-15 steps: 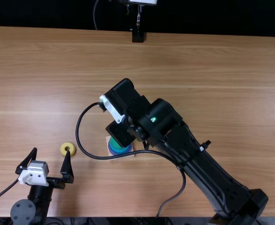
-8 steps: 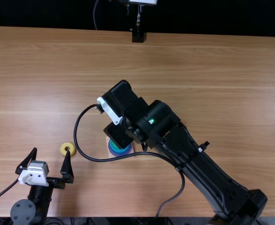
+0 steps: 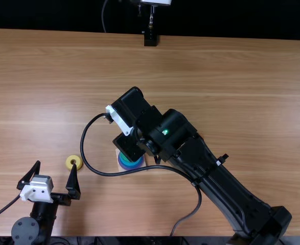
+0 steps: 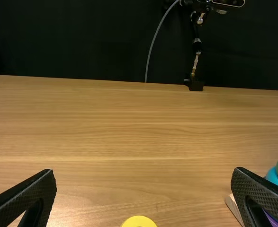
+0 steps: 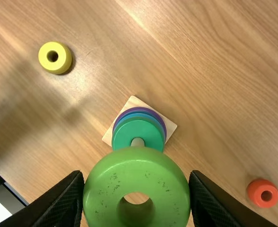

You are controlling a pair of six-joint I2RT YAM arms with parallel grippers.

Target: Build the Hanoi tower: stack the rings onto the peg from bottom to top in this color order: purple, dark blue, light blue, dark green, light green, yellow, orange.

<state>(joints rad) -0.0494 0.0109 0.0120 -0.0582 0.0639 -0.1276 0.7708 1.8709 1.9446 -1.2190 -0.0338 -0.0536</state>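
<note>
Top view, left to right: left gripper (image 3: 56,164) spread and empty; yellow ring (image 3: 69,163) on the table (image 3: 32,117), just beside it. Next, the peg (image 5: 137,141): purple ring (image 5: 139,108) low, blue edge (image 5: 138,113) above, dark green ring (image 5: 124,132) uppermost. Two blues probably seated; I can't separate them cleanly. Right gripper (image 5: 136,175) pinches the light green ring (image 5: 101,194), not yet on. Orange ring (image 5: 255,191) lies farther right. Judged tally: four seated, light green pending, then yellow and orange.
</note>
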